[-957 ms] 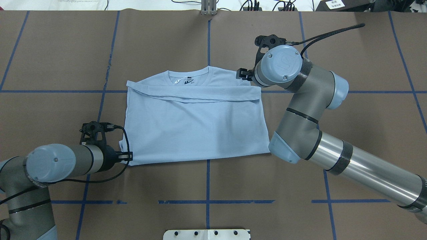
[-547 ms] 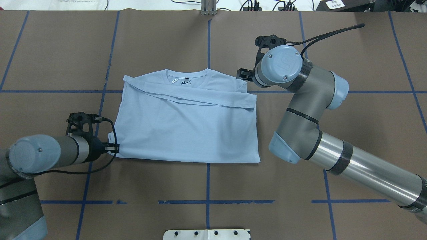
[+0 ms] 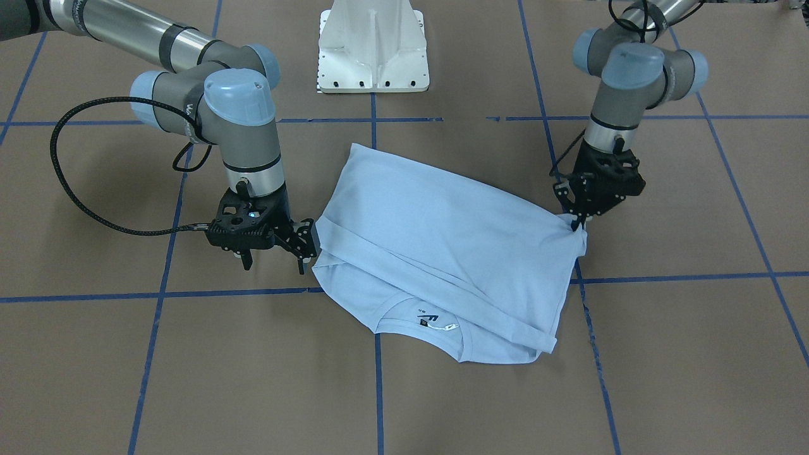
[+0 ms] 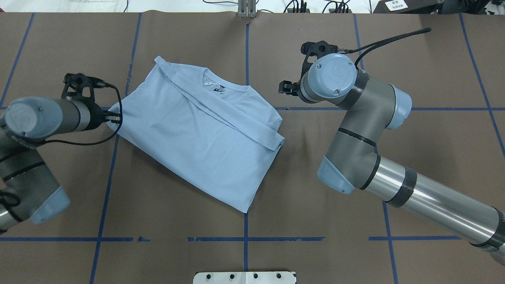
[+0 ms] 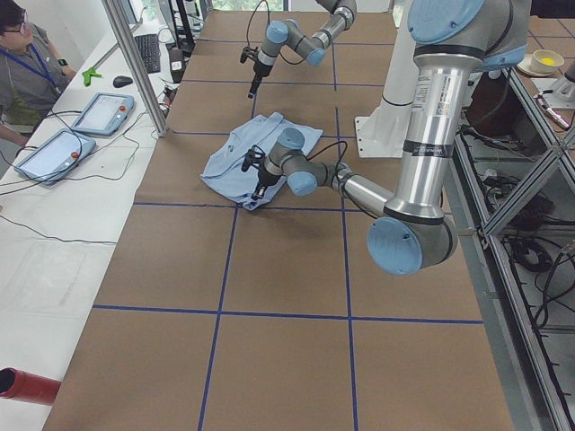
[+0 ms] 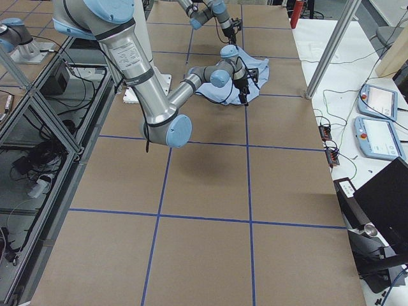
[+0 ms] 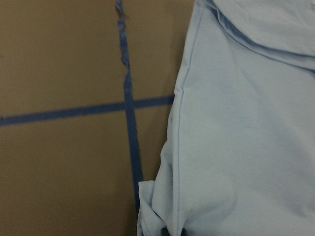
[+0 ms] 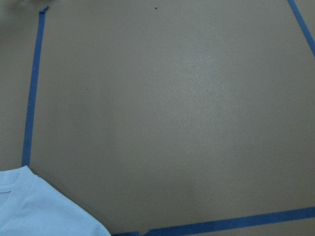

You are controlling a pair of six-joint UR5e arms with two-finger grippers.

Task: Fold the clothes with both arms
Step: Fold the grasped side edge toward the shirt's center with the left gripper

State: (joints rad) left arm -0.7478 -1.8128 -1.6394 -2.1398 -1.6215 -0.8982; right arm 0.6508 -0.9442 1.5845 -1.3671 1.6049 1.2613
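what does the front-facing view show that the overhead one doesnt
Only the front-facing view: the left hand from the side, pinching a bunched corner of the T-shirt, and the whole white pedestal base.
Only the overhead view: cables along the table's far edge.
Both: the T-shirt lying skewed on the brown table, its dark neck label showing, the right hand beside it, and the blue tape grid.
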